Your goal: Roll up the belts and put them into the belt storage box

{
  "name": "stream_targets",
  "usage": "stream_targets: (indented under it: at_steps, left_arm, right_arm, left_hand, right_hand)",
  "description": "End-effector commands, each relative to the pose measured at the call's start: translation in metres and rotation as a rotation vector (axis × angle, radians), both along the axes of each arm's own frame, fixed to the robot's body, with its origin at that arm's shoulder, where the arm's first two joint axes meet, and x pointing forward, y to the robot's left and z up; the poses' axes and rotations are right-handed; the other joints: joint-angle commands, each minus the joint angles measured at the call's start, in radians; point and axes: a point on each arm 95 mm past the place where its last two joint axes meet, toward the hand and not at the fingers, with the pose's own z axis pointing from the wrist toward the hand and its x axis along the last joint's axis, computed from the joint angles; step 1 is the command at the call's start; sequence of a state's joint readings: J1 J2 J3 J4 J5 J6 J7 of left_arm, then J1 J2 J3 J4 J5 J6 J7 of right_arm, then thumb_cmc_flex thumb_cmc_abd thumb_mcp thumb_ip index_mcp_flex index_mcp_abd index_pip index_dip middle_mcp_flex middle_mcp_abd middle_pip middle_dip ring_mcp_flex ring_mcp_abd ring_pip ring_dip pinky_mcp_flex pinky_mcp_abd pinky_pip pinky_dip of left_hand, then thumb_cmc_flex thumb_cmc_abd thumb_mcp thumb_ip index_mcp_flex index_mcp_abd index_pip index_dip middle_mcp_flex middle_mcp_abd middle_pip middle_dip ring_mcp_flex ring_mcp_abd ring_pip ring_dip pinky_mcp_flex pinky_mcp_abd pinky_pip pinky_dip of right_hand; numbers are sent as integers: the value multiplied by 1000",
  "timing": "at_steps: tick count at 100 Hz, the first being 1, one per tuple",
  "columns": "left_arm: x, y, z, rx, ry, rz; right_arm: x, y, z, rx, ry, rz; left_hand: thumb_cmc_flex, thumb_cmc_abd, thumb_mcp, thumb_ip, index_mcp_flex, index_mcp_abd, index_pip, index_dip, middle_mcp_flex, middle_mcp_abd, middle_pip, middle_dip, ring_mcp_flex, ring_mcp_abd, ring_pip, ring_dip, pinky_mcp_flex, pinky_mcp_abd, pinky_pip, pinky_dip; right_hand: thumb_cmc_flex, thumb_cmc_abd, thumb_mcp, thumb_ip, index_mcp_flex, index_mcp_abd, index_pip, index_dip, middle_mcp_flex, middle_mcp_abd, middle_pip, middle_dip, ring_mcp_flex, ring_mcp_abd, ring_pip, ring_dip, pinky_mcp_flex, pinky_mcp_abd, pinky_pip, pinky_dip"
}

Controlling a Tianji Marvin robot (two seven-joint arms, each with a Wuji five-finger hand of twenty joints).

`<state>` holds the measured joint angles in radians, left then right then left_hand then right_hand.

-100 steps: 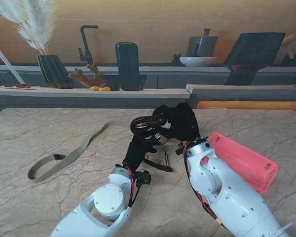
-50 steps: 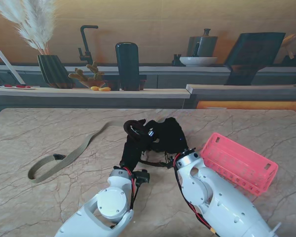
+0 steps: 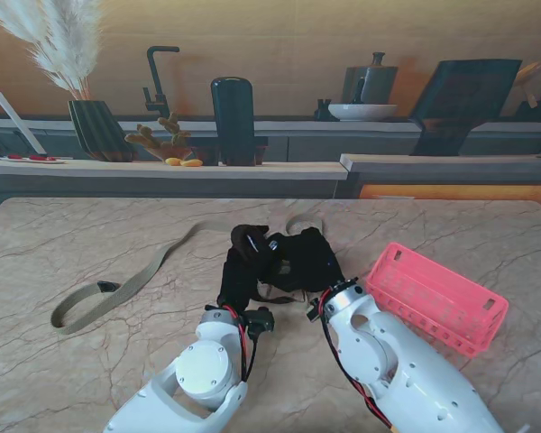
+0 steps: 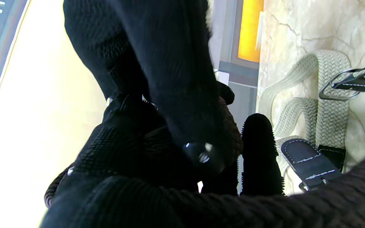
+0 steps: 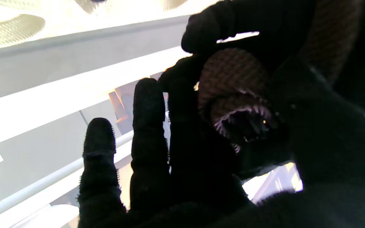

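A dark brown braided belt (image 3: 250,238), partly rolled into a coil (image 5: 233,76), is held up between my two black-gloved hands over the middle of the table. My left hand (image 3: 239,275) holds it from the left. My right hand (image 3: 305,260) holds the coil from the right, and a loose tail (image 3: 278,294) hangs under the hands. A beige woven belt (image 3: 135,280) lies unrolled on the table to the left. Its buckle end (image 4: 337,85) lies beneath the hands. The pink belt storage box (image 3: 437,298) stands to the right of my right arm.
Beyond the marble table's (image 3: 90,234) far edge runs a counter with a ribbed vase of pampas grass (image 3: 95,126), a black cylinder (image 3: 233,122), a faucet and a bowl. The beige belt's looped end (image 3: 72,311) lies near the table's left side.
Both hands have come nearer to me and a little left with the dark belt, drawing closer together. The right arm has swung left, uncovering more of the pink box.
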<state>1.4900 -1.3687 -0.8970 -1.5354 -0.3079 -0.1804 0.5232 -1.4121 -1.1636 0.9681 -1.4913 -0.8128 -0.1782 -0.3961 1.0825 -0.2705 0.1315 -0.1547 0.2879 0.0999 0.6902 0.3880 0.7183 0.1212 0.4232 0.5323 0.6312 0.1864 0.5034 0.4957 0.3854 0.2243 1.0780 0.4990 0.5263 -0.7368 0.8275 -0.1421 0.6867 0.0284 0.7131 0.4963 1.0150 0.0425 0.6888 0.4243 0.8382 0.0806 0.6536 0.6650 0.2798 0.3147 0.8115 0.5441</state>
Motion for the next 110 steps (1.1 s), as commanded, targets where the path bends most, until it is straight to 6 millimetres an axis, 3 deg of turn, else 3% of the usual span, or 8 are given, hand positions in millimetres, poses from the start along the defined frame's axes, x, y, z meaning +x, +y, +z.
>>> stream_targets:
  at_steps: [1,16,40,52,64,80,99,110]
  left_arm:
    - [1,-3,10,-29,-6,-6]
    - [1,0,11,-53,7,4]
    - [0,4,12,-68,12,-14]
    - [1,5,12,-65,22,-34]
    - [2,6,9,-50,45,-71]
    - [5,8,5,-28,80,-146]
    - [11,8,0,6,117,-245]
    - [12,8,-4,2,144,-316]
  right_arm:
    - [-17,-5,-9,-27,35,17]
    - [-29,-27,-6,-79,85,-7]
    - [-30,-59,2,-125,37,-102]
    - [-28,-71,7,-133,-5,-132]
    - [-28,-81,15,-153,-45,-133]
    - [-25,-91,27,-231,-111,-51]
    - [-19,-93,38,-330,-183,43]
    - [-14,-90,40,-343,-212,63]
  left_hand:
    - [205,166,35,62,25,-49,62,6,63,-26,15,30,99,-44,133,23,18,-13,36,5]
    - [208,166,27,63,63,-84,73,0,71,-42,-12,-14,50,-35,86,8,-29,1,28,12]
    - [208,132,55,65,131,-105,82,20,123,-47,-18,-37,27,-39,42,-5,-57,26,1,10]
    - [207,117,34,56,145,-103,83,47,169,-62,61,112,45,-29,73,30,-83,48,-10,17]
    - [190,112,-42,81,146,-99,85,54,181,-61,238,331,68,-9,149,103,-98,63,2,33]
    - [-75,-32,260,93,206,-60,55,65,295,-62,526,348,219,29,405,273,13,88,180,111]
    - [-262,-146,415,73,278,-17,12,52,445,-130,696,382,411,-5,594,269,187,125,358,144]
    - [-375,-172,473,98,292,29,-67,24,484,-154,737,381,467,-8,643,253,242,148,400,135]
  right_hand:
    - [-50,39,-2,57,-26,-107,-88,72,-116,72,-109,-29,-65,-2,-43,-15,-36,13,-47,3]
    - [-78,97,-146,68,-92,-25,-207,91,-210,113,-170,-32,-127,27,-108,-27,-62,11,-112,30]
    - [-95,118,-161,78,-75,-36,-228,106,-204,117,-178,-30,-126,35,-115,-23,-52,7,-130,48]
    - [-87,122,-115,85,-70,-59,-227,128,-196,110,-174,-21,-114,27,-107,-14,-36,2,-134,70]
    - [-67,130,-93,84,-77,-80,-224,136,-197,96,-173,-19,-111,14,-106,-13,-29,-8,-134,77]
    - [7,142,-43,82,-151,-126,-240,129,-252,65,-219,-37,-120,-24,-142,-31,0,-52,-119,93]
    - [44,155,-14,77,-292,-253,-213,111,-357,54,-278,-57,-121,-42,-190,-54,25,-76,-113,101]
    - [31,158,-19,73,-406,-323,-204,86,-431,55,-292,-69,-133,-42,-198,-60,27,-81,-112,100]
